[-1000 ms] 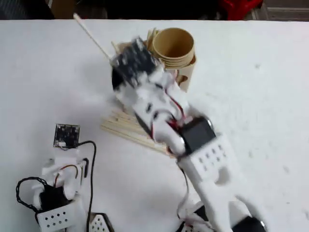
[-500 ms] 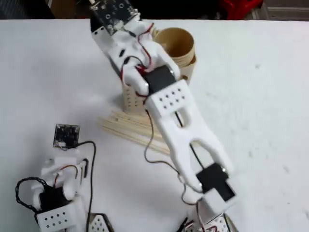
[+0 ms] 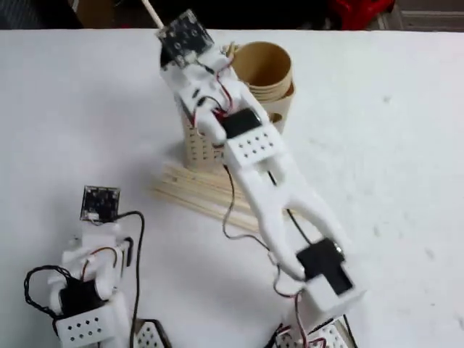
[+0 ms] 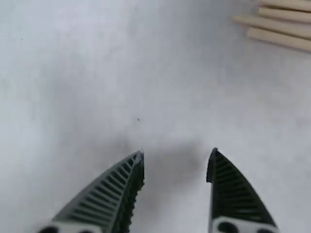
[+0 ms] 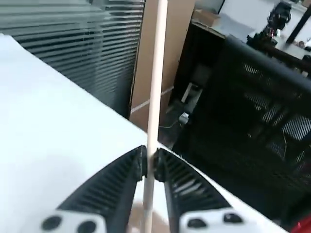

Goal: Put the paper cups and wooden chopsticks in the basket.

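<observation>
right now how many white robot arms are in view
2: the white left arm folded at the near edge; the white right arm stretched over the pale perforated basket.

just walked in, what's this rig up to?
The right gripper is shut on one wooden chopstick, holding it up near the basket, by the far edge of the table. A stack of paper cups stands right at the basket; whether it is inside is hard to tell. More chopsticks lie piled on the table in front of the basket. The left gripper hangs open over bare table near that pile.
</observation>
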Controlling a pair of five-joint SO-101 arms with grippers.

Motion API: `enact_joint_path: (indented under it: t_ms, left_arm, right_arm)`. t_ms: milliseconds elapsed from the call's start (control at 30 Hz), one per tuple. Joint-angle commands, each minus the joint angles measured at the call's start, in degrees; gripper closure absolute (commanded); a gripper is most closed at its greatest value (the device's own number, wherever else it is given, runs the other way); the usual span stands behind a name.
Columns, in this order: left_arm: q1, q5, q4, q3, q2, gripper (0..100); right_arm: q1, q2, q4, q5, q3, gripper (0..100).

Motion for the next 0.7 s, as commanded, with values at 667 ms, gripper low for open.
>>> enact_joint_path:
  t_ms: [667]
  left_arm:
    - [-0.31,-0.26,0.09,-0.18,-0.22,78]
  right_arm:
    - [5.23,-40.48,-6.2,-0.53,34.73,98.0]
